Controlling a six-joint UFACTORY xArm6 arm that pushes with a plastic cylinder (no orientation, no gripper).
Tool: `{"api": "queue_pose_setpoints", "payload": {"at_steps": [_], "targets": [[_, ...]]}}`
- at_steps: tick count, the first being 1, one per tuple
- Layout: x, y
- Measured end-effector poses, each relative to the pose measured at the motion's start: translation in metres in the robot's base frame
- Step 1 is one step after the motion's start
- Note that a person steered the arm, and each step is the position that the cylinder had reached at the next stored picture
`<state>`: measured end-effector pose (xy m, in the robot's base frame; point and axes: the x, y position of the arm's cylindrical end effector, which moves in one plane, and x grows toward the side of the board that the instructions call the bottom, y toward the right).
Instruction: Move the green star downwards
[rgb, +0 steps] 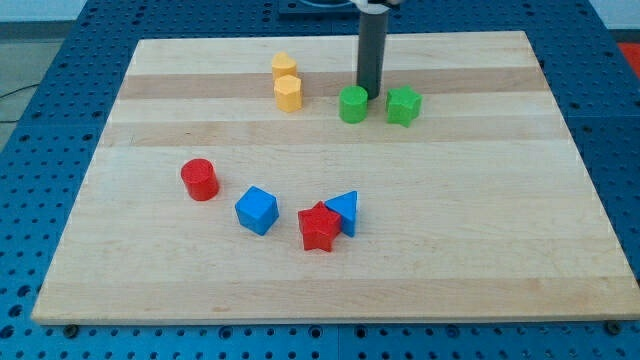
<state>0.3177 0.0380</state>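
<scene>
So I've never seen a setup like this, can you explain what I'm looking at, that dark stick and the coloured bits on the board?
This is one camera view looking down at a wooden board. The dark stick is a robot arm's rod; it holds nothing and only pushes. My tip sits just above the gap between the green cylinder and the green star, nearer the cylinder.

To their left stand two yellow blocks, one behind the other. Lower down are a red cylinder, a blue cube, a red star and a blue triangular block touching it.
</scene>
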Motion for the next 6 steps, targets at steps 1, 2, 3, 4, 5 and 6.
{"api": "queue_pose_setpoints", "payload": {"at_steps": [1, 2, 3, 4, 5, 6], "targets": [[0.0, -0.026], [0.0, -0.05], [0.0, -0.056], [0.0, -0.06], [0.001, -0.06], [0.011, -0.045]]}}
